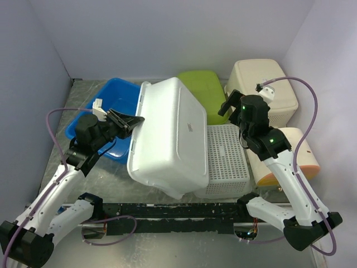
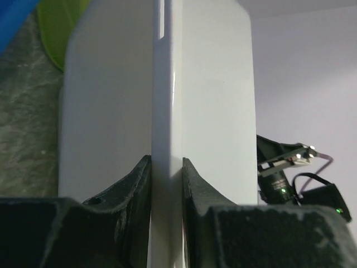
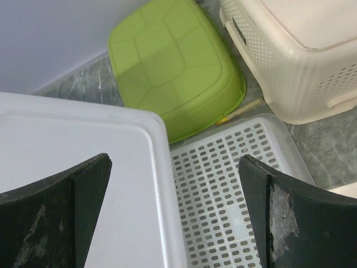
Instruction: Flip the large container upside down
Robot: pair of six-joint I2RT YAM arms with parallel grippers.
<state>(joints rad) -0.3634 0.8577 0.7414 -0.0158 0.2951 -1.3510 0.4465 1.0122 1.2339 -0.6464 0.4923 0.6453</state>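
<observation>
Left tool (image 1: 127, 119) is clamped on the rim of the white container (image 1: 170, 131), with both fingers (image 2: 139, 184) pressed tight against that thin edge. Right tool (image 3: 174, 162) hangs wide open and empty above the container's right edge. The container sits tilted in the middle of the counter (image 2: 25, 128), base facing right. Beside it are a blue bin (image 1: 114, 95) on the left, a green tub (image 1: 203, 89) behind, and a slotted tray (image 1: 228, 156) on the right.

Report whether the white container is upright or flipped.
On its side, or nearly: the container shows its closed base to the right; left gripper has jaws shut on its rim. Flat or tilted: tilted.
</observation>
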